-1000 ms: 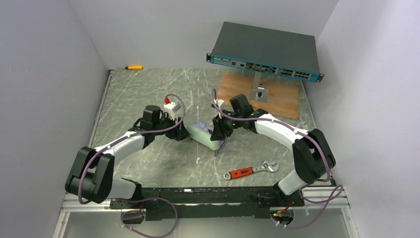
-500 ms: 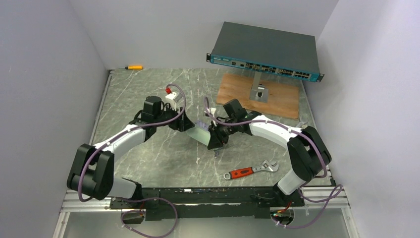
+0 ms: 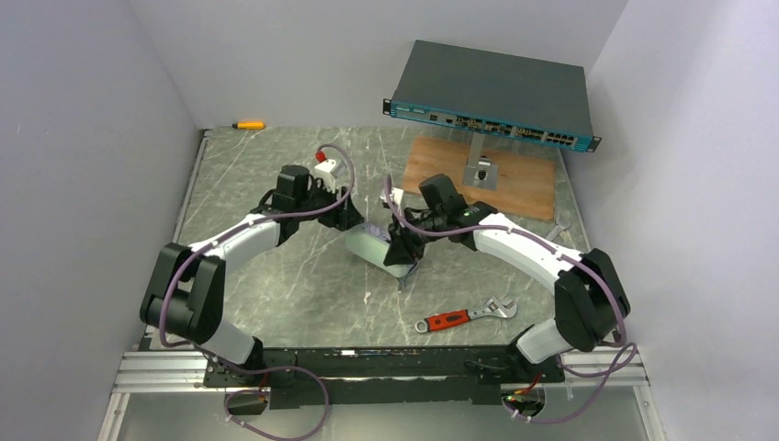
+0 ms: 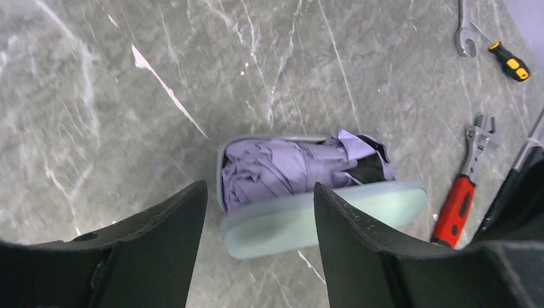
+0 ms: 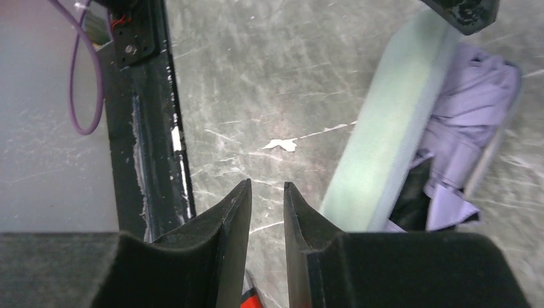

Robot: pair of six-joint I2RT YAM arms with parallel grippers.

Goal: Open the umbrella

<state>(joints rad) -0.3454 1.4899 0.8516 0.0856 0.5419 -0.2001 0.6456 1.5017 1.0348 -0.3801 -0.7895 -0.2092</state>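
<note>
The grey marbled tabletop (image 3: 276,285) carries a pale oval case (image 3: 375,250), lying open near its middle. The network switch (image 3: 496,92) and the wooden board (image 3: 519,175) under it stand beyond the case, on the right arm's side.

The umbrella (image 4: 282,168) lies folded inside the case. It is a crumpled bundle of pale lavender fabric with a patch of black showing at one end. The case lid (image 4: 321,217) stands on edge along the bundle. The right wrist view shows the same lavender folds (image 5: 465,115) behind the lid's pale green edge (image 5: 391,128).

The left pincer (image 4: 256,188) is spread wide and holds nothing. It hangs at the case's left end, and the pictures do not show whether it touches the case. The right pincer (image 5: 266,186) is on the case's near side. Its fingers are almost together, with only a slim gap between them and nothing in it.

A red-handled wrench (image 3: 464,318) lies well apart from the case, toward the arm bases. A small screwdriver (image 3: 248,124) lies far beyond the case on the left arm's side.

Over the last second the left pincer has risen and moved a little away from the arm bases, still at the case's left end. The right pincer has shifted only slightly, and the case has stayed about where it was.
</note>
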